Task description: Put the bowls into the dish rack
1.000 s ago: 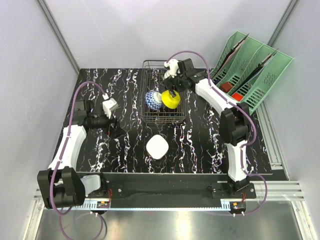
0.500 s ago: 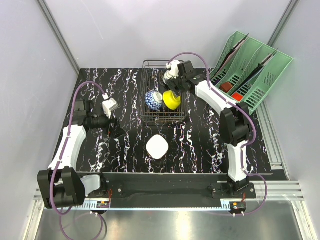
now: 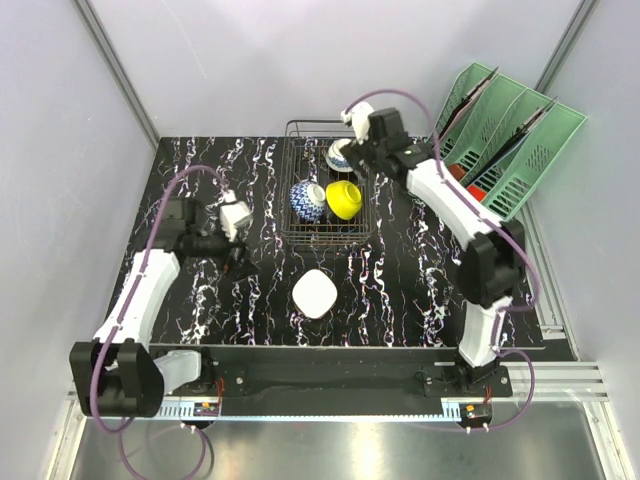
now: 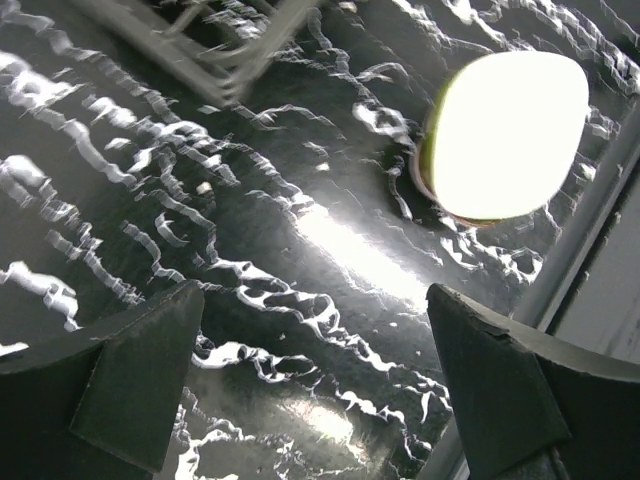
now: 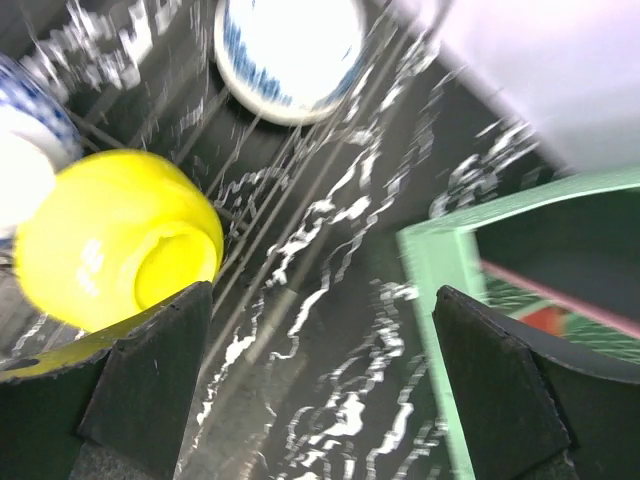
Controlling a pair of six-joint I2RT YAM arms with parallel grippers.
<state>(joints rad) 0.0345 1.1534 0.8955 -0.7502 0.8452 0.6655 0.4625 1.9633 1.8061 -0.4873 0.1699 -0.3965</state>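
Above the marbled black table (image 4: pixel 300 230), the left gripper (image 4: pixel 312 300) holds its dark fingers wide apart around nothing, a glaring white bowl (image 4: pixel 510 135) upper right, the blurred dish rack (image 4: pixel 215 50) corner upper left.

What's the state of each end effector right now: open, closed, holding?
Left end effector: open, empty.
Right end effector: open, empty.

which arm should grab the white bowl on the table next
Left. The left tool is open, empty and close to the white bowl, which shows in its wrist view. The right tool hangs over the dish rack, farther away.
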